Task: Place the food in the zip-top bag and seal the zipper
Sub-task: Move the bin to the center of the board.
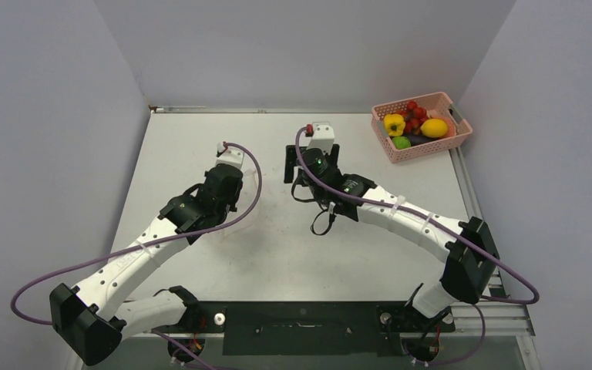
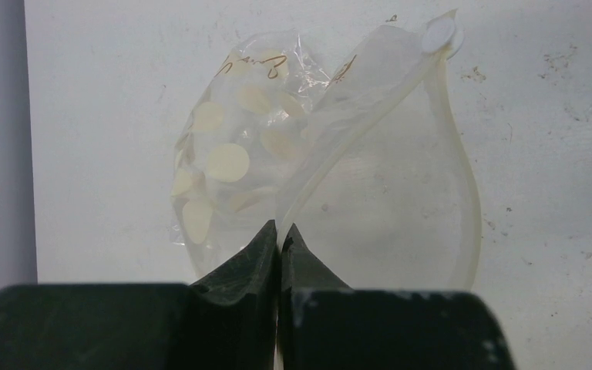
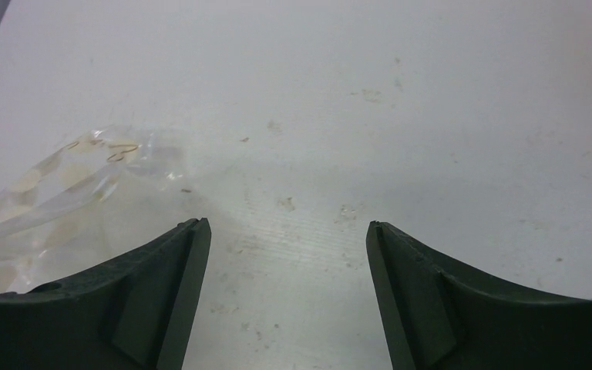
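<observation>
Left pincer (image 2: 280, 231) fingers pressed together, pinching the zipper (image 2: 362, 108) at the mouth edge of the zip-top bag (image 2: 231, 162). Mouth gapes in a loop, crinkly body hangs above the tabletop (image 2: 547, 154). Right pincer (image 3: 289, 227) spread wide, holding nothing, over the tabletop with the bag just to its left. Food sits in the pink basket (image 1: 432, 148) at the far right corner, well apart from the bag: pepper (image 1: 394, 123), lemon (image 1: 434, 128), lime (image 1: 401, 142), tomatoes (image 1: 415, 110).

The food (image 1: 394, 123) sits in the basket (image 1: 424, 151) at the worktop's (image 1: 277, 254) far right corner; the zip-top bag (image 2: 239, 162) hangs over mid-worktop, left of the right tool (image 3: 287, 225).
</observation>
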Robot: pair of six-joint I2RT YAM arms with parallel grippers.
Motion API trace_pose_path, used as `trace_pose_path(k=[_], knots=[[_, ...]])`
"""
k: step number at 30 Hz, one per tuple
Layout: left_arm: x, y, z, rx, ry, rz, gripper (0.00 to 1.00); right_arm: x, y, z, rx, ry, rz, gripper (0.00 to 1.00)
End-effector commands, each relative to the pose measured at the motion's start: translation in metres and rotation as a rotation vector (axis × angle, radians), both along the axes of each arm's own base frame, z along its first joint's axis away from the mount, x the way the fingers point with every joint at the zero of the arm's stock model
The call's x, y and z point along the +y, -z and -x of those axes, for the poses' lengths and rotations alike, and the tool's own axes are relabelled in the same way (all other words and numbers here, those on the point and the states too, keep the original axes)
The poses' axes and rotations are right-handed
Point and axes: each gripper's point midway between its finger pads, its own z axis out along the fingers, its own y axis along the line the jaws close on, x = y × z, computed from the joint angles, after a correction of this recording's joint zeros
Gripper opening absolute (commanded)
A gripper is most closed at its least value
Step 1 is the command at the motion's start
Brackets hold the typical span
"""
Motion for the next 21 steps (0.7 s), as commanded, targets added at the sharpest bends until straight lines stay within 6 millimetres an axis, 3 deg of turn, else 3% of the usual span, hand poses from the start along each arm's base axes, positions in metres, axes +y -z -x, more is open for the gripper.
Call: trace_pose_path(k=[1, 9, 21], knots=[[-0.006, -0.025, -0.003, -0.056, 0.008, 0.061, 0.0, -0.054, -0.03, -0.024, -0.052, 0.162, 0.034, 0.76], [-0.007, -0.025, -0.002, -0.055, 0.014, 0.072, 0.0, -0.123, -0.03, -0.066, -0.057, 0.365, 0.074, 0.76], [-0.005, -0.029, -0.001, -0.064, 0.012, 0.113, 0.0, -0.232, -0.003, -0.119, 0.011, 0.665, 0.064, 0.76]])
